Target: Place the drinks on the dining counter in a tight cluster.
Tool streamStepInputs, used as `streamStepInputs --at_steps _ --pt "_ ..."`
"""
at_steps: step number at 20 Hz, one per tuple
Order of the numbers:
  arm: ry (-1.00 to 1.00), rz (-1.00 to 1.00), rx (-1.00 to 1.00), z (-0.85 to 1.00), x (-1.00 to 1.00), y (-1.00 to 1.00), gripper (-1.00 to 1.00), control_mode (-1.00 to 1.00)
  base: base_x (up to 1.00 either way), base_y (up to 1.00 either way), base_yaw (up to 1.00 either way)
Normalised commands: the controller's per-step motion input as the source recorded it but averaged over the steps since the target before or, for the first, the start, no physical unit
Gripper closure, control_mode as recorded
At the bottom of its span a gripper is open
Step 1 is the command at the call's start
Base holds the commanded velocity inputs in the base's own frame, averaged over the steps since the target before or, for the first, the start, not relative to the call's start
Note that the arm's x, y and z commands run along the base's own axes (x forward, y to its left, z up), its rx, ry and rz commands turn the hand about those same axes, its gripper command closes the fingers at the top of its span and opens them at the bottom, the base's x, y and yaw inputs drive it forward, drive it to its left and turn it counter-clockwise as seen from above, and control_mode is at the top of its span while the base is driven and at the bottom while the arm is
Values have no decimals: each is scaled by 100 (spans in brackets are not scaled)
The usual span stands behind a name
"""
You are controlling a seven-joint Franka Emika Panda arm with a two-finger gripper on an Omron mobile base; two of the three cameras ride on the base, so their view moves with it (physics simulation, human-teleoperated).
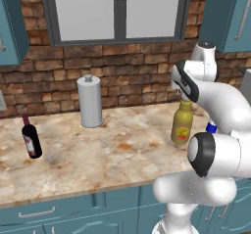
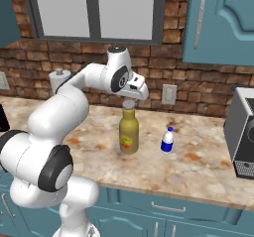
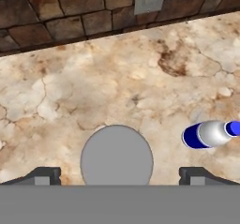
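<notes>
Item one, our gripper (image 3: 120, 176): jaws spread wide, hanging directly above the grey cap of the olive-yellow bottle (image 2: 128, 132), one finger on each side of the cap, not touching it. We list that bottle upright on the marbled counter (image 1: 122, 150) below the brick wall. Just beside it, the small white blue-banded bottle (image 2: 167, 140), upright. Well apart to the left, the wine bottle (image 1: 31, 137). Behind, near the wall, a grey canister (image 1: 89, 101).
</notes>
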Motion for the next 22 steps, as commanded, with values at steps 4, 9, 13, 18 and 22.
streamStepInputs --at_steps 4,9,13,18,22 --pt "0 0 0 -18 0 0 -100 -100 0 0 0" --pt "0 0 0 -25 0 3 -100 -100 0 0 0" --pt "0 0 0 -27 0 1 -100 -100 0 0 0" --pt "0 0 0 -28 0 0 -100 -100 0 0 0" --pt "0 0 0 -20 0 0 -100 -100 0 0 0"
